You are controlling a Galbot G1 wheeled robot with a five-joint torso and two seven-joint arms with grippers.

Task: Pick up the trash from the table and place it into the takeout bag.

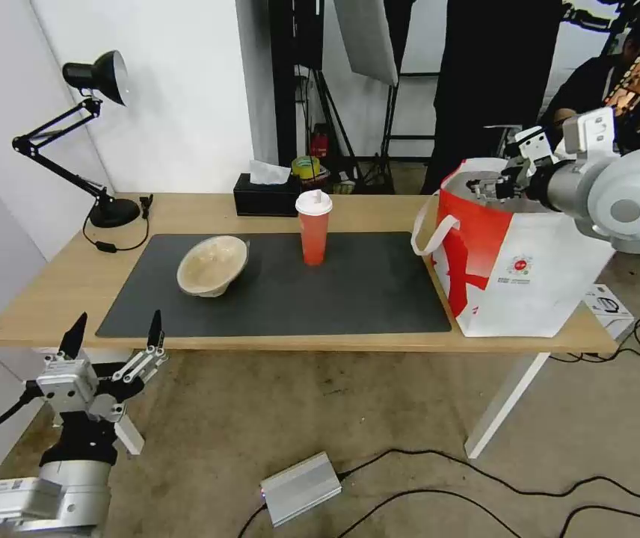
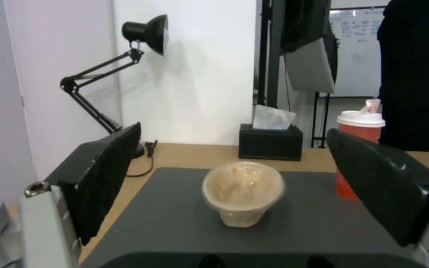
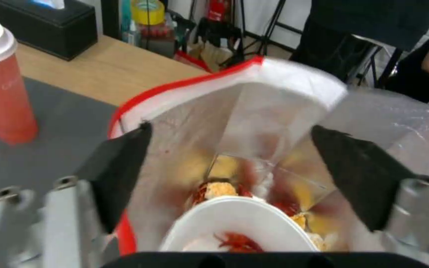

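The takeout bag (image 1: 514, 254), red and white, stands on the right end of the table (image 1: 185, 213). My right gripper (image 1: 488, 187) hovers over the bag's mouth, open (image 3: 232, 130) and holding nothing. Below it, inside the foil lining (image 3: 254, 111), lies the white bowl (image 3: 239, 227) with red scraps. On the dark mat (image 1: 365, 291) the beige paper bowl (image 1: 213, 265) sits upright, and the red cup (image 1: 313, 228) stands upright. My left gripper (image 1: 117, 325) waits open in front of the table's front left edge, facing the beige bowl (image 2: 243, 191) and the cup (image 2: 366, 130).
A black tissue box (image 1: 264, 198) sits at the table's back edge and a black desk lamp (image 1: 103, 134) at the back left. A silver box (image 1: 301, 486) and cables lie on the floor. Stands and a person fill the room behind.
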